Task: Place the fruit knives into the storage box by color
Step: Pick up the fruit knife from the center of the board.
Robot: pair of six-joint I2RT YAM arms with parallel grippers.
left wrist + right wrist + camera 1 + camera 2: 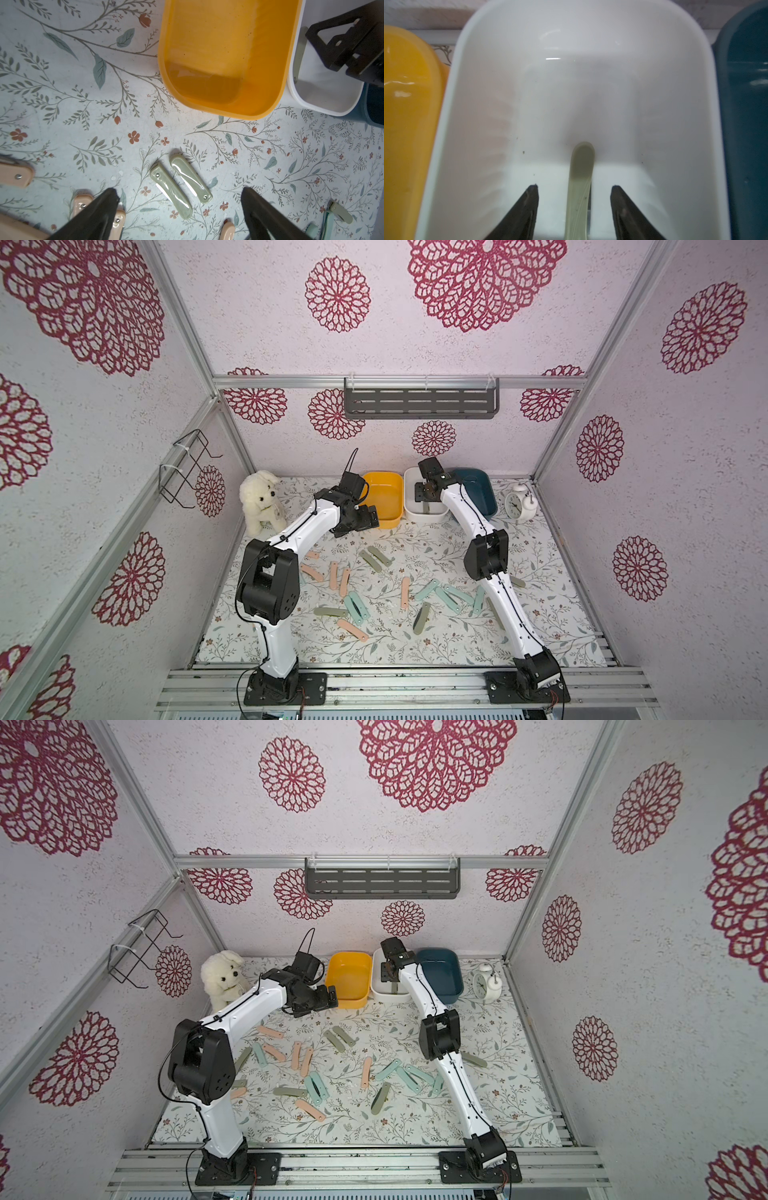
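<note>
While the left gripper point(179, 191) hangs wide open over two olive knives point(190, 179) on the floral mat point(457, 647), beside the bare yellow tub point(228, 41), the right gripper point(574, 187) stands parted above the white tub point(508, 62), an olive fruit knife point(581, 164) loose between its jaws, far end down inside. A straight lift, jaws apart, should leave it there. The teal tub point(480, 489) shows none; many scattered knives point(405, 591) await sorting.

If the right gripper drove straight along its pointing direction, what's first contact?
Likely the floor of the white rounded plastic tub; the right gripper is open, with the olive-green flat knife lying between its jaws. Depth unclear.
</note>
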